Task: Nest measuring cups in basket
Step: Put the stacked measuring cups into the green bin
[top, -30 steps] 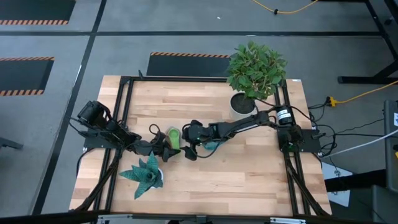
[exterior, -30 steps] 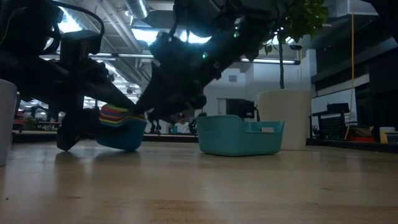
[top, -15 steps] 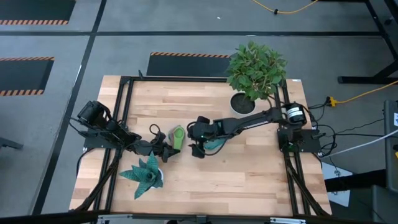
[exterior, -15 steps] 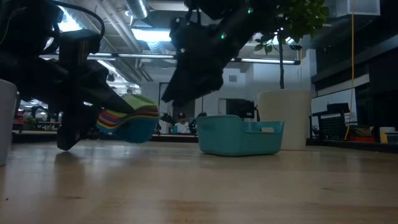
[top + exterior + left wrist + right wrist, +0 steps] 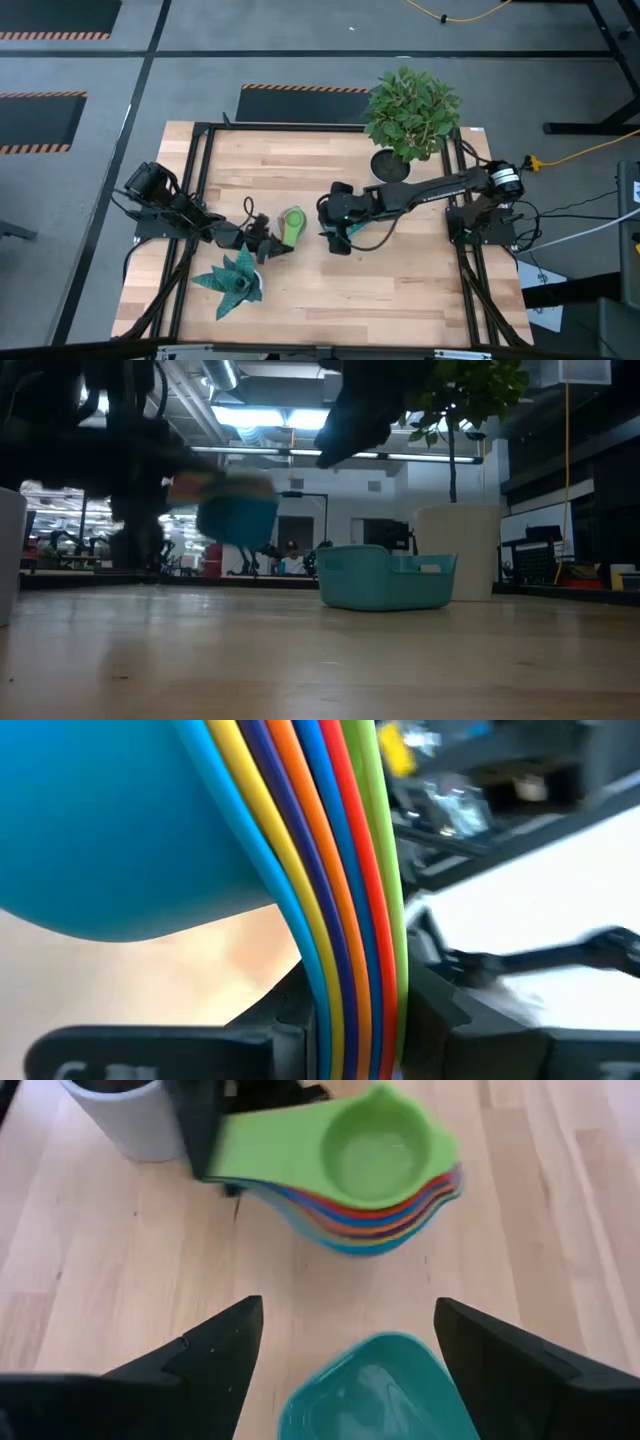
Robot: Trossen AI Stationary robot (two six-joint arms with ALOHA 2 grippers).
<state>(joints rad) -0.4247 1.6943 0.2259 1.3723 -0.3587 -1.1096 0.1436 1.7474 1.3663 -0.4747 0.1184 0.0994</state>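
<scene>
The measuring cups are stacked one inside another, green on top and light blue at the bottom. In the low view the stack hangs clear above the table. My left gripper is shut on the stack's handles. The teal basket stands on the table to the right of the stack. My right gripper hovers open above the basket, touching nothing. Its fingers point toward the stack. My left gripper pinches the stacked flat handles between its two fingers, all layers together. It comes level from the table's left side. The stack is lifted clear of the table, and the bowls reach out beyond the fingertips.
A white pot with a teal spiky plant stands near the left arm, toward the table's near edge. A leafy green plant in a white pot stands at the far right. Bare wood lies along the near side and in the far left.
My left gripper has risen and lifted the cup stack off the table; the stack first tipped up, then came clear. My right gripper has drawn back from the stack toward the table's right and upward, and now stands over the basket.
</scene>
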